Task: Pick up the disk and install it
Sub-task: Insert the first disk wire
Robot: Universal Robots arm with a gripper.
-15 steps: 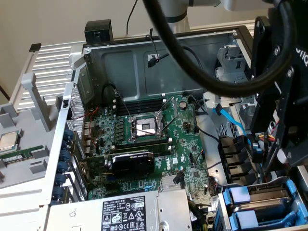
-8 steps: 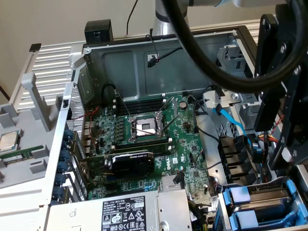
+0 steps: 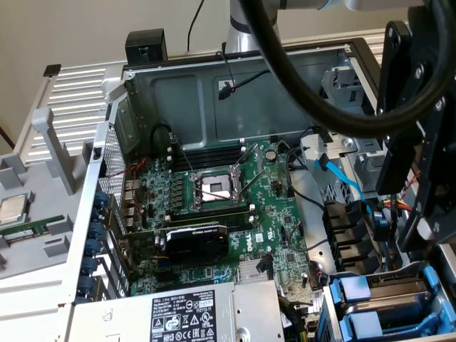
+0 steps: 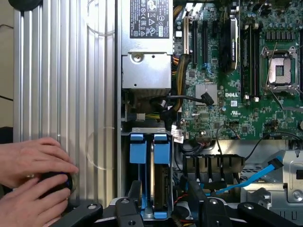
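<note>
Two blue-fronted drive carriers stand side by side in the drive bay at the case's corner. In the exterior view they are at the lower right, with grey metal bodies behind the blue fronts. No label shows, so I cannot tell which one is the disk. My gripper hangs above the bay with its black fingers spread wide on either side of the carriers, and nothing is held between them. In the exterior view the gripper is the black frame at the right.
A person's hands hold a black round object over the ribbed silver table top. The power supply, motherboard with its open CPU socket, and a blue cable lie close by. A silver CPU chip rests outside the case.
</note>
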